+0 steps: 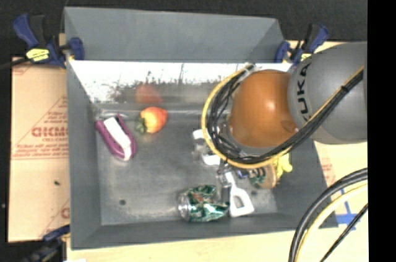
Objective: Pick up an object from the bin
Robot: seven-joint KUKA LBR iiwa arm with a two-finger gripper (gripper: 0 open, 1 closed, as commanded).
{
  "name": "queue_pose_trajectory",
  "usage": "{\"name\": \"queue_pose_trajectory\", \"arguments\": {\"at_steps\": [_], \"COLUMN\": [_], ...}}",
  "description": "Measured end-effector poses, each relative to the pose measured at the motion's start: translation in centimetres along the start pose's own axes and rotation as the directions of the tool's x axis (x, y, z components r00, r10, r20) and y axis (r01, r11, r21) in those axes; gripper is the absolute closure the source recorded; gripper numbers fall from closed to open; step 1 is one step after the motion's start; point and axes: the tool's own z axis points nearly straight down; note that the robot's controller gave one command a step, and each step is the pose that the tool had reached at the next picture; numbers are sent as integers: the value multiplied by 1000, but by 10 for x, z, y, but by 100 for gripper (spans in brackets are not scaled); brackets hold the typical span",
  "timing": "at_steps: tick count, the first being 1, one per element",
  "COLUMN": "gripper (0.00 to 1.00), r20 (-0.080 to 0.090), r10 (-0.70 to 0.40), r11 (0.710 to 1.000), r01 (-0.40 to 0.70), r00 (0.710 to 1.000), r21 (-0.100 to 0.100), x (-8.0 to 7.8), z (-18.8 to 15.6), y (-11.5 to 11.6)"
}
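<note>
My gripper (224,187) hangs low in the front right part of the bin, under the arm's orange cover. Its tip stands right at the right end of a crushed green and silver can (199,205) lying near the front wall. A small white looped piece (242,205) lies just to the gripper's right, touching or nearly touching the can. A yellow thing (284,166) and a small green and brown thing (262,178) peek out from beneath the arm by the right wall. Nothing shows as lifted.
An orange-red toy fruit with a green stalk (153,119) lies at the back, left of centre. A purple and white curved thing (116,137) lies at the left. The arm with its orange cover and cables hides much of the bin's right side.
</note>
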Motion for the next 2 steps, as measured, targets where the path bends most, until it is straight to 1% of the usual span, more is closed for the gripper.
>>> {"name": "queue_pose_trajectory", "arguments": {"at_steps": [1,2], "gripper": [0,0], "r20": [6,-2], "r10": [170,65], "r11": [985,998], "r01": [-170,-65], "r00": [985,998], "r21": [-1,0], "x": [-6,2], "z": [-31,37], "y": [1,27]}}
